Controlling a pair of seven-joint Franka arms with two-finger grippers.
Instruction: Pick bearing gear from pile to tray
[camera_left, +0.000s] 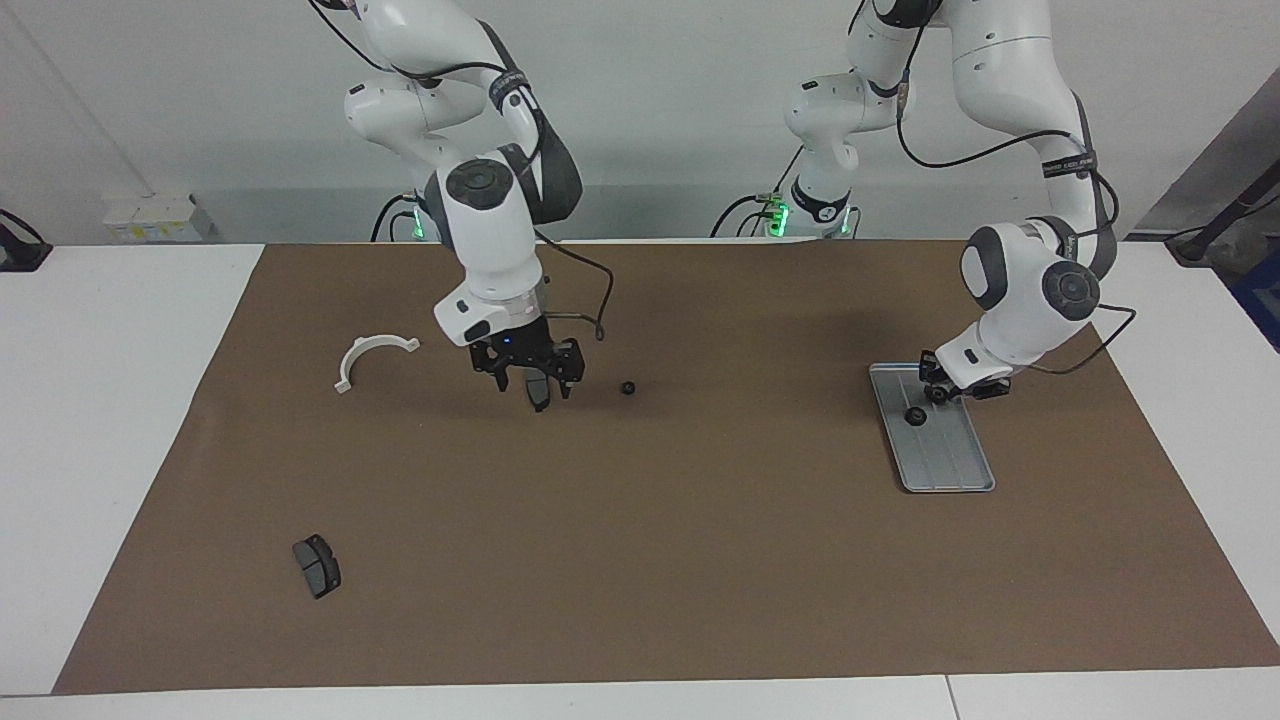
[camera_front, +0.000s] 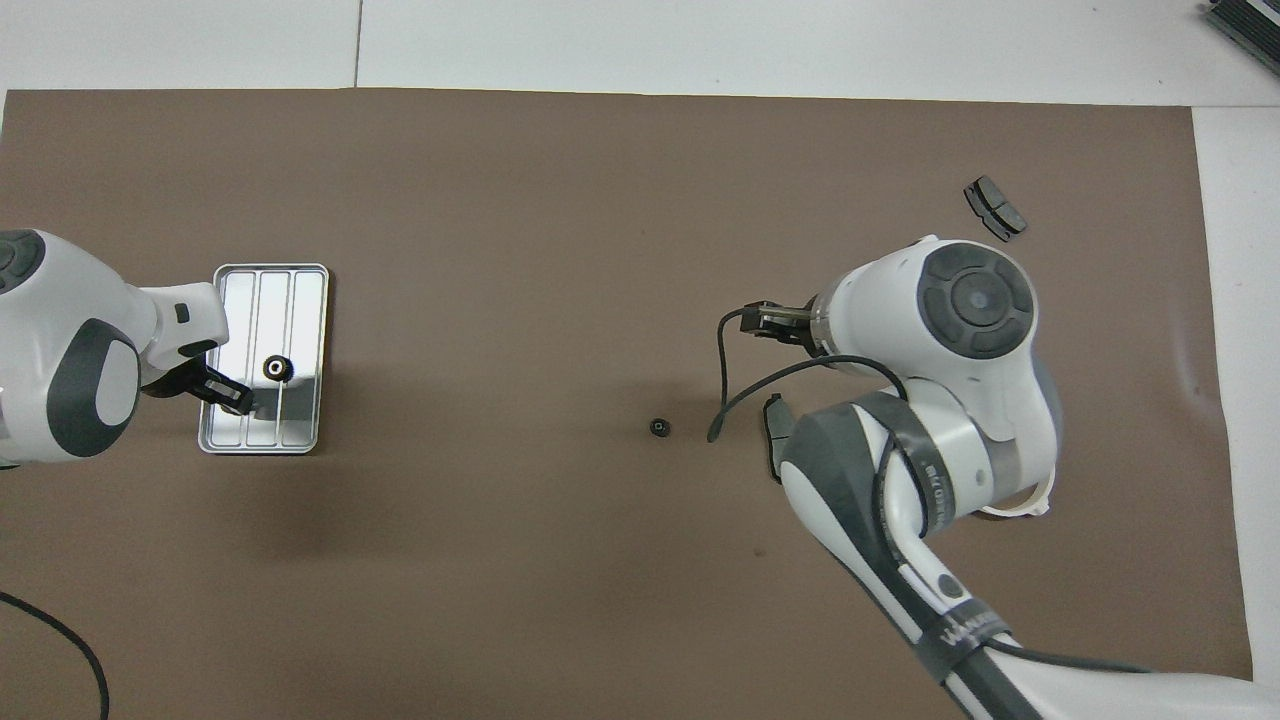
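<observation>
Right gripper (camera_left: 536, 378): fingers spread, over curved pad (camera_left: 537, 393), nothing held
White bracket (camera_left: 372, 358): toward right arm's end of mat
Loose black ring (camera_left: 628, 388): on mat, beside right gripper
Second pad (camera_left: 317, 566): farther from robots, well apart
Tray (camera_left: 948, 470): toward left arm's end, two black rings (camera_left: 914, 416) in it
Left gripper (camera_left: 958, 390): over tray edge, near ring in tray, fingers partly open

A white table (camera_left: 90, 420) is carrying a brown mat (camera_left: 660, 560) that is covering most of its top. Lying on the mat: a silver tray (camera_left: 950, 470) toward the left arm's end, a small black ring (camera_left: 628, 388) mid-mat, a dark pad (camera_left: 538, 392), a white half-ring bracket (camera_left: 368, 357) and a second dark pad (camera_left: 317, 566).
</observation>
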